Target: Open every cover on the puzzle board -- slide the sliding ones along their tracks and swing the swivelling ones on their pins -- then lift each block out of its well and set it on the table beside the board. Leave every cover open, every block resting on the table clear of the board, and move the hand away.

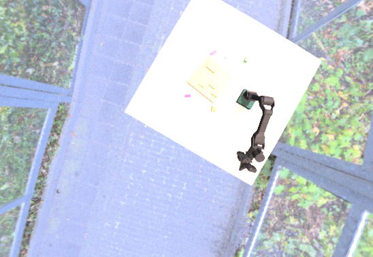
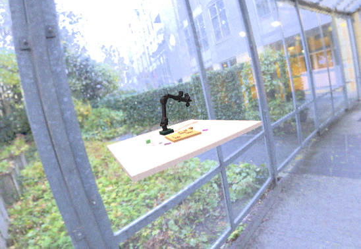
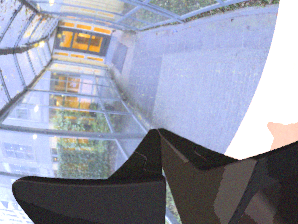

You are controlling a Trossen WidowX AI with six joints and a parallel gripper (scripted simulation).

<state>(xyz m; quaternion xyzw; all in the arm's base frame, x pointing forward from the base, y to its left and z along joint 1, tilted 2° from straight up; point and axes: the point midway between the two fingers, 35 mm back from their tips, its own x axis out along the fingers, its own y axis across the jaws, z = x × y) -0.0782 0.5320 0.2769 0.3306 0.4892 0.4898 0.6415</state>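
One pale table [image 1: 177,113] [image 2: 141,162] bears one orange board [image 1: 201,79] [image 2: 179,138].

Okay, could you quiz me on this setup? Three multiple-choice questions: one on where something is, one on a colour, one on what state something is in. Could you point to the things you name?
1. Where is the gripper [image 1: 242,167] [image 2: 188,105] [image 3: 156,135]?
A. Pressed onto the puzzle board
B. Raised in the air, away from the board
C. Under the table

2. What colour is the plate the arm stands on?
A. Bright red
B. White
C. Dark green

3. How are the gripper's fingers?
A. Shut, with nothing between them
B. Spread wide apart
C. Closed on a purple block

Right letters:
1: B, the exterior view shows it high over the table, and the top view shows it well away from the puzzle board [image 1: 201,75] [image 2: 182,137].
2: C, the base plate [image 1: 248,105] [image 2: 162,132] looks dark green in the top view.
3: A, the wrist view shows the fingertips meeting, with no block there.
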